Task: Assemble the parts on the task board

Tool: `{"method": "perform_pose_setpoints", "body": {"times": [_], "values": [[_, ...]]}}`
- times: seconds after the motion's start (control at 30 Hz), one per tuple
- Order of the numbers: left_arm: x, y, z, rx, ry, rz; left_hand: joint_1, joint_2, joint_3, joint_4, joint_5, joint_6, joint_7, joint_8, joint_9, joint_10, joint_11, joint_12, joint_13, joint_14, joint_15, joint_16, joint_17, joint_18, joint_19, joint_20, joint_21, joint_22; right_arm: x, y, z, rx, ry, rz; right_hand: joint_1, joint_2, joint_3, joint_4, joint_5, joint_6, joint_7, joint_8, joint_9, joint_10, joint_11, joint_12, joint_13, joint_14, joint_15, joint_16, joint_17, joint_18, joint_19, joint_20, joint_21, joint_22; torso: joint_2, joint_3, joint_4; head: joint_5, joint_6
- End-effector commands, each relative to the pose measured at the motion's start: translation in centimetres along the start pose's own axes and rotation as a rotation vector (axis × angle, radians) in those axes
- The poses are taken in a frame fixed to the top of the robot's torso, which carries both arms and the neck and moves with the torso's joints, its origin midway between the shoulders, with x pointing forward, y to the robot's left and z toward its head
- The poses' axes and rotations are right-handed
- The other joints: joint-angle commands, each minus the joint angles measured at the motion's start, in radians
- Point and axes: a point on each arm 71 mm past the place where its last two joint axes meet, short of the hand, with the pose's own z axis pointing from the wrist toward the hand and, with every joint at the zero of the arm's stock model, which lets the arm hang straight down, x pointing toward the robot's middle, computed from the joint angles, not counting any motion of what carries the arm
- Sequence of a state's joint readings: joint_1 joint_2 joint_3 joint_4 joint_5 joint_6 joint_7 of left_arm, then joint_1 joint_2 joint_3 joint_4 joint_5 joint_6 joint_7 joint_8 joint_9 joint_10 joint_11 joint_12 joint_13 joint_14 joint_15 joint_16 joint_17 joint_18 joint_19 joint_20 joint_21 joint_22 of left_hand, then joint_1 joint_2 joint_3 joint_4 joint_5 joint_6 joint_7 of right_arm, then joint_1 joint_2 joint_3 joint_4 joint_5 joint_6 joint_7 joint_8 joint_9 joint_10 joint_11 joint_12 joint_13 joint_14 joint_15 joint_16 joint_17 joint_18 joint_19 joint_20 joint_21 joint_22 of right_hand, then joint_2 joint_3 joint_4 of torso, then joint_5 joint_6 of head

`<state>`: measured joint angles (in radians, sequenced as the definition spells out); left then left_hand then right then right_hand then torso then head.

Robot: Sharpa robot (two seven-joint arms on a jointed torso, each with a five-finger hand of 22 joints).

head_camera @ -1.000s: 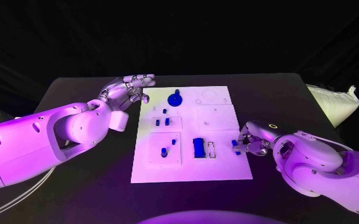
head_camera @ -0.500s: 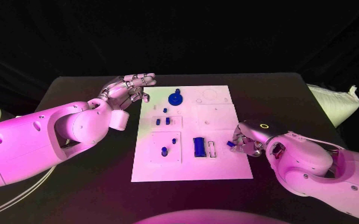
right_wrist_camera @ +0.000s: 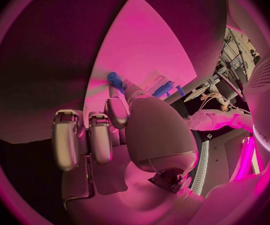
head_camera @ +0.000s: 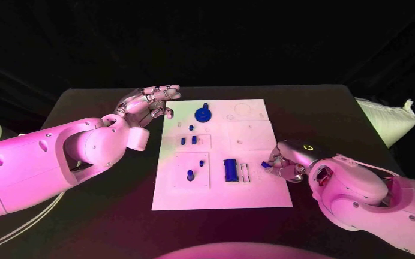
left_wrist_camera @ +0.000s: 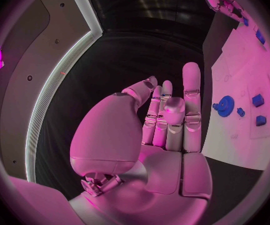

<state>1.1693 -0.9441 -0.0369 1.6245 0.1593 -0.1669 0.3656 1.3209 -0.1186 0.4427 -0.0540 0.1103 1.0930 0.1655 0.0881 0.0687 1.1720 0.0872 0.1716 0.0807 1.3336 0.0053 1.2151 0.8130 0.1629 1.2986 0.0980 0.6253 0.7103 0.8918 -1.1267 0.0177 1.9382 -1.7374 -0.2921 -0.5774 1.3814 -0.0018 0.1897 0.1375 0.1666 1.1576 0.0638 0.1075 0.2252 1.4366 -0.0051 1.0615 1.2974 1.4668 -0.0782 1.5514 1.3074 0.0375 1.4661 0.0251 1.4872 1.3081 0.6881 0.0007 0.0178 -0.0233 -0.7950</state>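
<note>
We see the board (head_camera: 223, 194) flat mid-table (head_camera: 104, 223), long axis running away from the robot. Parts on it: a blue gear (head_camera: 203, 114) at the far end left of centre, two small blocks (head_camera: 188, 141) side by side below it, a tiny piece (head_camera: 190, 128) between gear and blocks, two more pegs (head_camera: 189, 175) in the near-left panel, and a larger block (head_camera: 230, 170) near centre beside a narrow slot outline (head_camera: 244, 172).

Right hand (head_camera: 281, 166) sits at the board's right edge, level with the larger block. It pinches a small peg (right_wrist_camera: 115, 79) at its fingertips (right_wrist_camera: 124, 87); the other fingers are curled in. Peg tip is over the white board surface; we can't tell if it touches.

Left hand (head_camera: 149, 102) hovers off the board's far-left corner, near the gear but apart from it. Palm is bare, middle finger bent forward and the others nearly straight, holding nothing.
</note>
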Motion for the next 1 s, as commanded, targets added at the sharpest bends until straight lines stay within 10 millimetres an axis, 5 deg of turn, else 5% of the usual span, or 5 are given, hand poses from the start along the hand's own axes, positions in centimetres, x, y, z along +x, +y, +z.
{"method": "perform_pose_setpoints", "body": {"times": [0.03, 0.7, 1.0], "values": [[0.3, 0.0, 0.0, 0.006, 0.022, -0.004, -0.003, 0.011, -0.003, -0.001, -0.002, -0.006, -0.001, 0.005, -0.001, -0.007, 0.003, 0.003, -0.001, -0.008, -0.001, -0.006, -0.001, 0.018, -0.001, 0.003, -0.006, -0.001, 0.6, -0.2, -0.3, 0.059, 0.034, 0.165, -0.013, 0.005, 0.031, 0.014, 0.008, 0.010, 0.000, 0.002, 0.009, 0.021, -0.012, -0.005, -0.002, 0.099, -0.004, 0.005, 0.239, -0.012, 0.064, -0.001, 0.003, 0.176, 0.000, -0.0001, 0.0010, 0.000, 0.000], [0.5, 0.0, 0.0, 0.005, 0.028, -0.006, -0.003, 0.011, -0.003, -0.001, -0.002, -0.006, -0.001, 0.005, -0.001, -0.007, 0.003, 0.003, -0.001, -0.008, -0.001, -0.006, -0.001, 0.018, -0.001, 0.003, -0.006, -0.001, 0.0, 2.1, -0.5, 0.052, 0.019, 0.351, -0.074, -0.062, 0.072, 0.038, 0.001, 0.021, 0.001, -0.006, 0.014, 0.025, -0.011, -0.001, 0.004, 0.099, -0.003, 0.005, 0.240, -0.012, 0.064, -0.001, 0.002, 0.176, 0.000, -0.0005, 0.0012, 0.001, -0.005], [0.5, 0.0, 0.0, 0.004, 0.029, -0.007, -0.003, 0.011, -0.003, -0.001, -0.002, -0.006, -0.001, 0.005, -0.001, -0.007, 0.003, 0.003, -0.001, -0.008, -0.001, -0.006, -0.001, 0.018, -0.001, 0.003, -0.006, -0.001, 0.9, 3.0, 0.2, 0.040, 0.084, 0.340, -0.106, -0.083, 0.068, 0.050, 0.059, 0.032, -0.002, -0.007, 0.019, 0.034, -0.012, 0.022, 0.019, 0.101, -0.004, 0.010, 0.248, -0.013, 0.067, -0.001, 0.006, 0.181, 0.001, 0.0005, -0.0002, 0.004, -0.008]]}}
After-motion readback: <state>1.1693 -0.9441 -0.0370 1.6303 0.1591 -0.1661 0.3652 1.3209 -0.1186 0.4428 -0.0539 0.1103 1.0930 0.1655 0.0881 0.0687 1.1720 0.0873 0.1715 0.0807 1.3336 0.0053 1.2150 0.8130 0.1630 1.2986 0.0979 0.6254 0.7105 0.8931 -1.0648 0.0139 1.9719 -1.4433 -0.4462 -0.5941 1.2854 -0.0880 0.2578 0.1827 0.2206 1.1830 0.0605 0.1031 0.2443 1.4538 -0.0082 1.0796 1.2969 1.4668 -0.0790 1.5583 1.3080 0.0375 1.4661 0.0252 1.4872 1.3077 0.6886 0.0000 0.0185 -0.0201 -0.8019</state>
